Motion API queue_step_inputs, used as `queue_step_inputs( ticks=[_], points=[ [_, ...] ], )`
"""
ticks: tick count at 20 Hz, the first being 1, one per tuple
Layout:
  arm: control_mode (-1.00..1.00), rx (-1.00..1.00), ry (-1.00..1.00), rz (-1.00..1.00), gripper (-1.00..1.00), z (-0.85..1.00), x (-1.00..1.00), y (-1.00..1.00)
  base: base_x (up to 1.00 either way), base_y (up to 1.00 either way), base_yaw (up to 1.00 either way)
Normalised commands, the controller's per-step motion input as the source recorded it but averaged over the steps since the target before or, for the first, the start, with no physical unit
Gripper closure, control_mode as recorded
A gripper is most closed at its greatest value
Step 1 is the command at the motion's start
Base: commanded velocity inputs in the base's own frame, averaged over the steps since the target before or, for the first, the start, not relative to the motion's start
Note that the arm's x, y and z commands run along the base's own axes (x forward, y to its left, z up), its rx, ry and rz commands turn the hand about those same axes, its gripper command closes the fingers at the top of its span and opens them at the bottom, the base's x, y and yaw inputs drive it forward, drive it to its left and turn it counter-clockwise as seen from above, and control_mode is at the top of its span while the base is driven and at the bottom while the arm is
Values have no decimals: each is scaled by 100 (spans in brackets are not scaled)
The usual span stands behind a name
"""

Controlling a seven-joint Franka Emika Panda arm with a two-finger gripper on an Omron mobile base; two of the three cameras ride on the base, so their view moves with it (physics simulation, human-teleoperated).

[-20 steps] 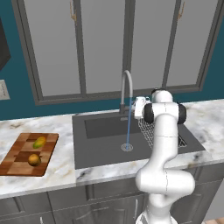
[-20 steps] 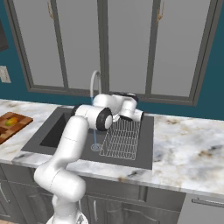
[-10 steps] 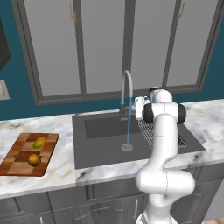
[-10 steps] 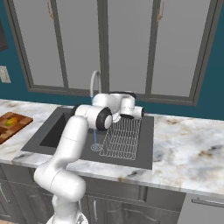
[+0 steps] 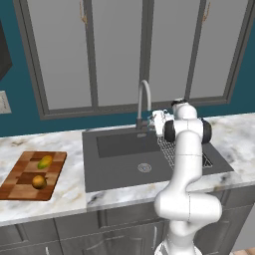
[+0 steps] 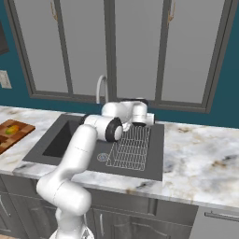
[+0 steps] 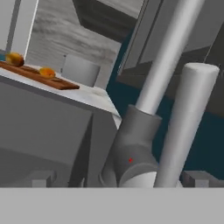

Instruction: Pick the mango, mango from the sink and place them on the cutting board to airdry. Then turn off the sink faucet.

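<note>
Hand sits just beside the base of the sink faucet, at the rear of the sink; whether its fingers are open or closed cannot be told. Left base view: 2 mangos lie on the cutting board, well left of the sink, so the step in hand is judged to be the lever. No stream shows under the spout; verify shut-off before withdrawing.

Right base view: the hand is above the wire rack. The marble desk runs right, below grey cabinet doors.

Hand view: the faucet base is close ahead; push the lever gently, avoiding the neck.
</note>
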Motion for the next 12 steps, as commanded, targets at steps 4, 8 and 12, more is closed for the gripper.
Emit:
queue_step_inputs(
  ticks=[4, 8, 12],
  points=[
    [-100, -53, -56, 0, -100, 1, 0, 100, 0, 0, 0],
    [-100, -58, -55, 0, -100, 0, 0, 100, 0, 0, 0],
    [-100, -63, -50, 0, -100, 0, 0, 100, 0, 0, 0]
  ],
)
